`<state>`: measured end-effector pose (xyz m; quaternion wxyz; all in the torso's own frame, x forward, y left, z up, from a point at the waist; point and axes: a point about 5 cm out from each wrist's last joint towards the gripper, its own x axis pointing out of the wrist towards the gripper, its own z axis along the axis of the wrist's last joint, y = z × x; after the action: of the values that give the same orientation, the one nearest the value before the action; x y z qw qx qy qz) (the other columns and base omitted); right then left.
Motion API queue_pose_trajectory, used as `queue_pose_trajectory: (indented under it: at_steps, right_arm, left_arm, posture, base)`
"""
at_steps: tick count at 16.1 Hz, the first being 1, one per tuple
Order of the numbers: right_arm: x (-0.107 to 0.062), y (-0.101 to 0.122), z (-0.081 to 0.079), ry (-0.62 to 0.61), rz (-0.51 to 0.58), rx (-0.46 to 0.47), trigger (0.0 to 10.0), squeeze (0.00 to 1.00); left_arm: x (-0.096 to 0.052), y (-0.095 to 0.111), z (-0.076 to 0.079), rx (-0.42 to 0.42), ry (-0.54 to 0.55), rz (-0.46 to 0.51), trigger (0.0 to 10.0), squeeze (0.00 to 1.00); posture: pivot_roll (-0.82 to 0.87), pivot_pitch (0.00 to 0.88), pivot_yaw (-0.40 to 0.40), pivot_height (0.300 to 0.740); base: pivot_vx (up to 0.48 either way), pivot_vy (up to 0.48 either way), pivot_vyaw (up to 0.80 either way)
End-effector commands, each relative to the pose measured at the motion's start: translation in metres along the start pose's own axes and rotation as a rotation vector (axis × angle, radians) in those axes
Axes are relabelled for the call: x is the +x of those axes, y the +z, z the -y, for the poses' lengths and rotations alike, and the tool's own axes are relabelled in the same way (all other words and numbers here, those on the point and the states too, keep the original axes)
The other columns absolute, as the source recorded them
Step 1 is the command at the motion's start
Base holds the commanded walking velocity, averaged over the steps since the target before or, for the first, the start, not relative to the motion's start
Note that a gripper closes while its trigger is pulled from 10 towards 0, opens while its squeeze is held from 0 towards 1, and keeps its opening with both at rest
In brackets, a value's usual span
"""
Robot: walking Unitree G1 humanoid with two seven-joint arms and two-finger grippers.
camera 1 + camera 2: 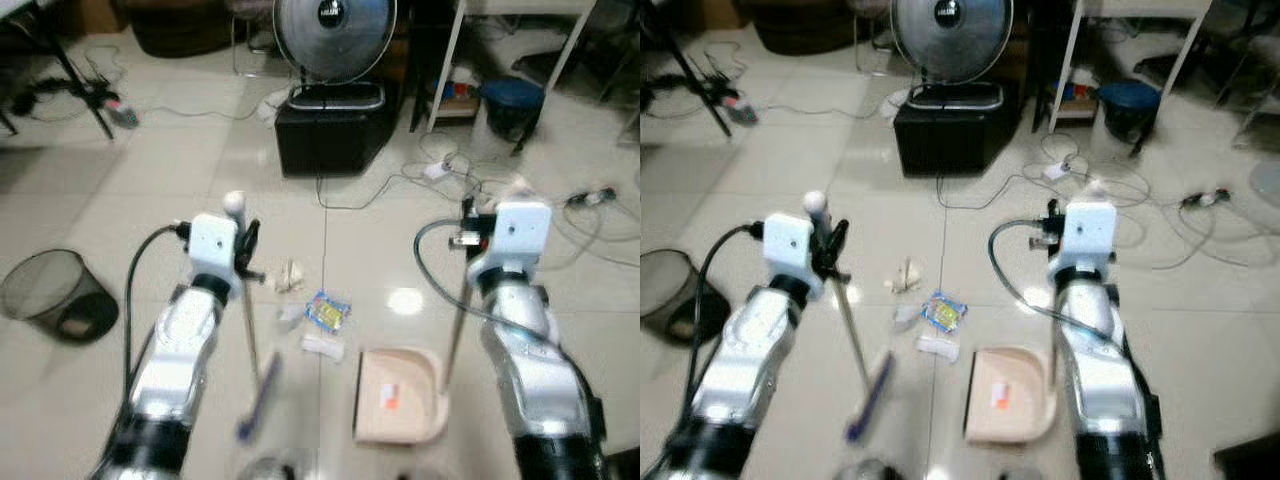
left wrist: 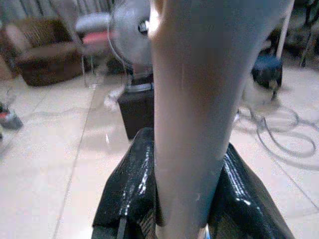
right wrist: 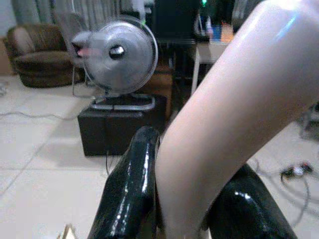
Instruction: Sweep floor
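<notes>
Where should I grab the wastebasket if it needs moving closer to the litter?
Take the wastebasket by its open top rim, coming from above with the fingers straddling the mesh wall. It stands upright on the floor to the robot's left; the round body looks too wide to clamp.

I read the floor (image 1: pixel 120 190) as glossy pale tile, throwing back a bright glare spot at about three o'clock of the litter. My left gripper (image 2: pixel 182 199) has shiny black fingers (image 2: pixel 132 184), wet-looking plastic, clamped on the broom handle (image 2: pixel 192 99), which is smooth, satin, cream plastic. The right gripper (image 3: pixel 182 204) shows the same gloss, closed around the dustpan handle (image 3: pixel 224 114), smooth pinkish plastic with a soft sheen. The dustpan (image 1: pixel 400 395) tray looks matt beige plastic. Both arms wear brushed silver shells. The scraps (image 1: pixel 327 312) look like crumpled paper and crinkly printed wrapper. At nine o'clock the bin (image 1: pixel 55 295) is dark wire mesh. The fan (image 1: pixel 333 30) grille looks metal.
</notes>
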<state>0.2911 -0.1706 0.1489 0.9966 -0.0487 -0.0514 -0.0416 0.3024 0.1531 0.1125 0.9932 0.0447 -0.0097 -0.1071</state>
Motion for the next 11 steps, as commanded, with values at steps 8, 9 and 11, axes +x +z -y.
queue_pose_trajectory:
  at_steps: [8,9,11]
  right_arm:
    - [0.002,0.006,0.001,-0.013,0.021,0.034,10.0,0.00]
    - [0.002,0.006,0.001,-0.010,0.018,0.048,10.0,0.00]
    - [0.003,0.007,0.001,-0.010,0.018,0.046,10.0,0.00]
  left_arm:
    - [0.004,0.025,-0.015,0.035,0.082,0.132,10.0,0.00]
    - [0.004,0.027,-0.016,0.043,0.086,0.143,10.0,0.00]
    - [0.004,0.028,-0.017,0.043,0.091,0.149,10.0,0.00]
  posture:
    - [-0.03,0.114,0.081,0.740]
    - [-0.03,0.115,0.082,0.740]
    - [-0.03,0.115,0.083,0.740]
  base:
    - [0.000,0.060,0.00]
    - [0.319,0.000,0.00]
    - [0.360,0.000,-0.54]
